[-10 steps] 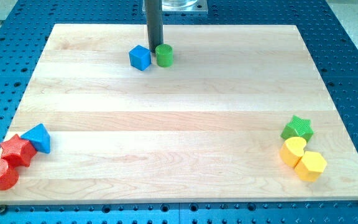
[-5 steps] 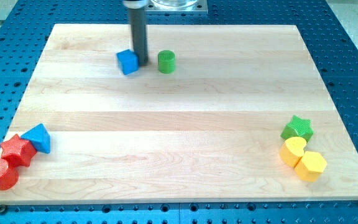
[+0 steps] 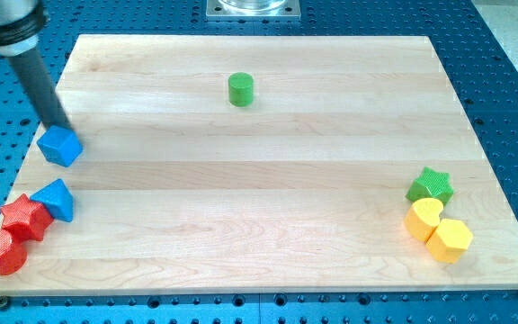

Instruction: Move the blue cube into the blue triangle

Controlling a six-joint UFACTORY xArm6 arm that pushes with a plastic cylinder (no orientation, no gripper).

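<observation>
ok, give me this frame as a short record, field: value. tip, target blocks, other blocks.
tip: my tip at the blue cube's upper edge, rod leaning to the view's upper left
blue cube: near the board's left edge
blue triangle: below the cube, a gap between them
contact cube-triangle: none yet
left cluster: red star and red cylinder beside the triangle
green cylinder: alone near the view's top
right cluster: green star, yellow heart-like block, yellow hexagon
</observation>
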